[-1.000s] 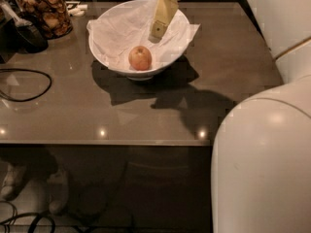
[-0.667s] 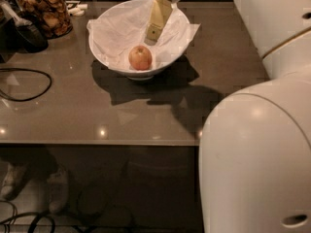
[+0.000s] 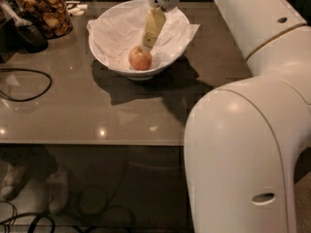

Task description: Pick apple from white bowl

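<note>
The apple (image 3: 140, 58), small and orange-red, lies in the white bowl (image 3: 108, 62), near its front wall on crinkled white paper. The bowl stands at the back middle of the grey table (image 3: 97, 115). My gripper (image 3: 146, 44) reaches down into the bowl from the back. Its yellowish tip is just above and behind the apple, very close to its upper right side. I cannot tell if it touches the apple. The apple is not lifted.
A glass jar of brown snacks (image 3: 44, 9) stands at the back left, with a black object (image 3: 25, 35) beside it. A black cable (image 3: 25, 84) loops on the table's left. My white arm (image 3: 243, 130) fills the right side. The table's front edge (image 3: 92, 142) runs across the middle.
The gripper has moved down and to the left inside the bowl, closer to the apple. The arm has swung further into view on the right. The apple has not moved.
</note>
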You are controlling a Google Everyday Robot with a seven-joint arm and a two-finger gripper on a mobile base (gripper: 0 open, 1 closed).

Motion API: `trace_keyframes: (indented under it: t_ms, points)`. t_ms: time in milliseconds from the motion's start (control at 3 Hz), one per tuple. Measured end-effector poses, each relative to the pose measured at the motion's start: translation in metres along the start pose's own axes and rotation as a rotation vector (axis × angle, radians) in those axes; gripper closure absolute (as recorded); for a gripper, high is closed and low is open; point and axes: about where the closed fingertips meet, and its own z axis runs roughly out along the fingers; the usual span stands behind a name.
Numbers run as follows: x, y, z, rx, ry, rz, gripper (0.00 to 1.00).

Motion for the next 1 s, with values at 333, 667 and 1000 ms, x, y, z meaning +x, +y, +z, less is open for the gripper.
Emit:
trace_keyframes:
  t_ms: [333,667,1000]
  points:
    - [0.002,-0.003,0.019,-0.021,0.016,0.011,0.15]
    - [0.004,-0.004,0.032,-0.039,0.026,0.016,0.14]
    - [0.004,-0.004,0.046,-0.06,0.032,0.021,0.15]
